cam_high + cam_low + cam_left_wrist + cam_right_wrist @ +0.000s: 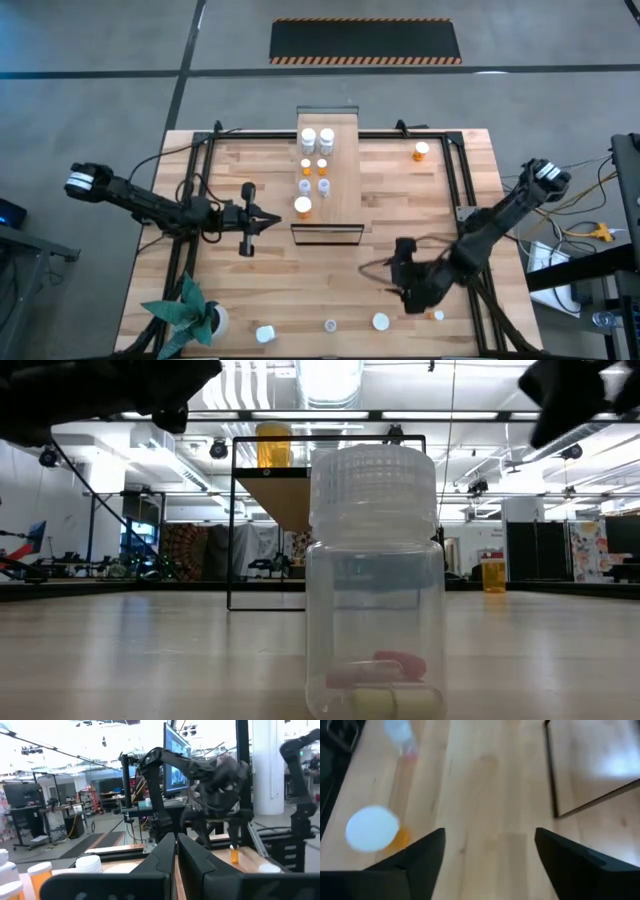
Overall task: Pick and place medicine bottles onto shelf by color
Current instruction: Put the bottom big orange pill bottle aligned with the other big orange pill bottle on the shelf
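The shelf stands at the table's far middle and carries several medicine bottles: white, orange and clear. One orange bottle stands alone at the far right. More bottles stand along the near edge, among them a white one, a clear one and a white-capped orange one. My left gripper is shut and empty, left of the shelf. My right gripper hovers open above the table's near right, holding nothing.
A potted green plant stands at the near left corner. A small orange bottle stands near the right arm. Bare wood lies between the shelf and the near row of bottles. Black frame rails run along the table's sides.
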